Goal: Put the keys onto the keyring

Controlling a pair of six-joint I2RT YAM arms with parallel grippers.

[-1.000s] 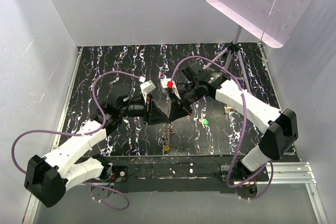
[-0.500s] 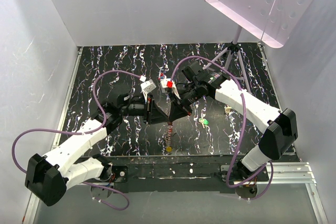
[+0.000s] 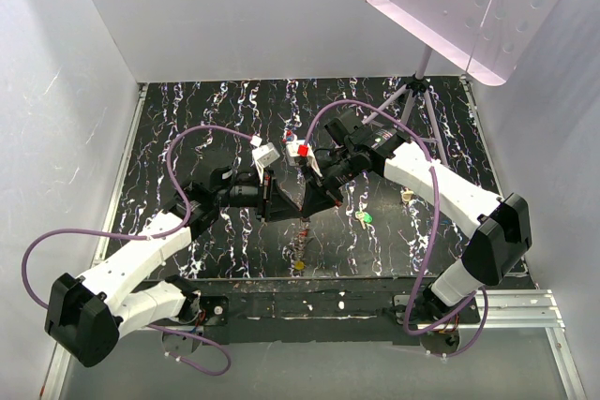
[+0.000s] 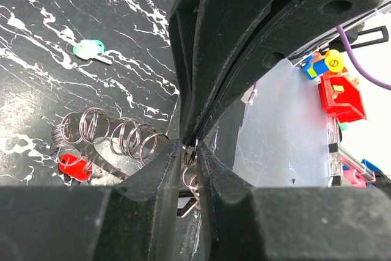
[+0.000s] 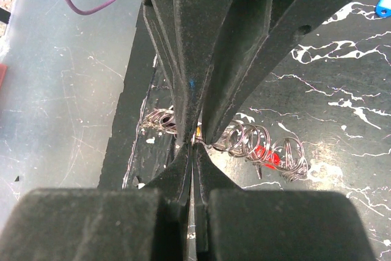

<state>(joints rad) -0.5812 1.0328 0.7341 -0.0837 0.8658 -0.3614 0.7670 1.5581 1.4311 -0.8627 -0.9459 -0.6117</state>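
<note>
Silver wire loops, linked in a string, form the keyring (image 4: 116, 136), which is pinched at one end between both sets of jaws. A red key (image 4: 74, 166) is seen among the loops at the string's other end, and a yellow key (image 3: 298, 265) at that end in the top view; whether either is threaded cannot be told. The green key (image 3: 365, 219) lies apart on the black marbled table (image 3: 206, 110), right of the string. The blue key (image 5: 385, 1) is cut by the edge of the right wrist view. The left gripper (image 4: 190, 154) and the right gripper (image 5: 194, 151) are set tip to tip over mid-table, each clamped on the same loop, with both arms reached inward
</note>
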